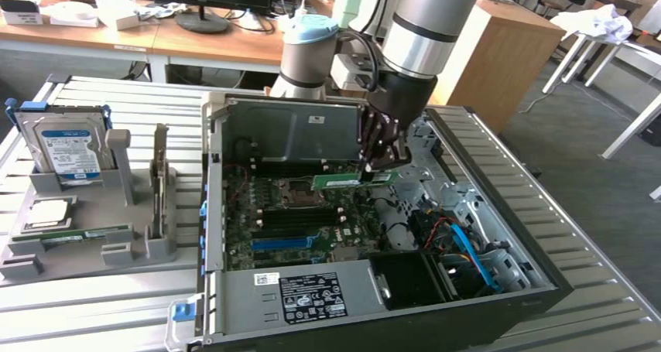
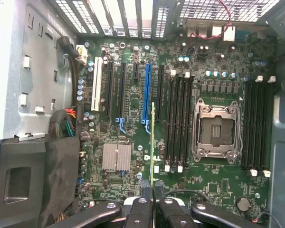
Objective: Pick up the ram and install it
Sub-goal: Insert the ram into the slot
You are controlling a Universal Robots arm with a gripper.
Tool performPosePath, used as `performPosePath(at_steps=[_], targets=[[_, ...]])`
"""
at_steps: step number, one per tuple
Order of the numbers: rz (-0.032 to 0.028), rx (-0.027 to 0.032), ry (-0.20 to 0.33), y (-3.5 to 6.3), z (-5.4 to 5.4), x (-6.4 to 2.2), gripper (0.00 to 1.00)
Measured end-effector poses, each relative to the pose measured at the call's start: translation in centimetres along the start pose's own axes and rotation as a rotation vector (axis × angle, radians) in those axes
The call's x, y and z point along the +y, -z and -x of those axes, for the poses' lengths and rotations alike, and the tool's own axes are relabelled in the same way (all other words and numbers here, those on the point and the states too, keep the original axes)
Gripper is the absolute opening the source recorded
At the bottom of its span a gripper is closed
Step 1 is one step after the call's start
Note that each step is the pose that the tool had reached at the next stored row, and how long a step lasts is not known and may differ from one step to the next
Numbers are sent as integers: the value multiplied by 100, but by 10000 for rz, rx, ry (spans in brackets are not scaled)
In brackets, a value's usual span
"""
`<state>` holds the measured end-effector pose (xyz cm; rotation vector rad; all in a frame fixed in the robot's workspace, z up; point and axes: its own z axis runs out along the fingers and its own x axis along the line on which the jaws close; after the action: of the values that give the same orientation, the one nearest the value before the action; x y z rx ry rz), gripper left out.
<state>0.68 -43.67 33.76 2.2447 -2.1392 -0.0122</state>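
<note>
My gripper (image 1: pixel 375 169) is shut on the ram (image 1: pixel 349 181), a thin green stick held level over the motherboard (image 1: pixel 299 213) inside the open computer case (image 1: pixel 496 244). In the wrist view the ram (image 2: pixel 153 142) appears edge-on as a thin green line running out from between my fingertips (image 2: pixel 153 189). It hangs over the board between the blue slot (image 2: pixel 147 95) and a bank of black memory slots (image 2: pixel 177 118). It is above the board and sits in no slot.
A second bank of memory slots (image 2: pixel 256 123) lies beyond the bare processor socket (image 2: pixel 216 133). On the exterior view's left, a grey holder (image 1: pixel 73 251) carries a silver hard drive (image 1: pixel 67 147), an upright grey card (image 1: pixel 160 182) and a processor chip (image 1: pixel 46 213). Cables (image 1: pixel 465 244) fill the case's right side.
</note>
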Motion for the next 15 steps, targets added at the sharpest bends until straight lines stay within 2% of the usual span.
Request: performPosePath(at_steps=[15], targets=[[0, -1, 0, -38, 1, 9, 13]])
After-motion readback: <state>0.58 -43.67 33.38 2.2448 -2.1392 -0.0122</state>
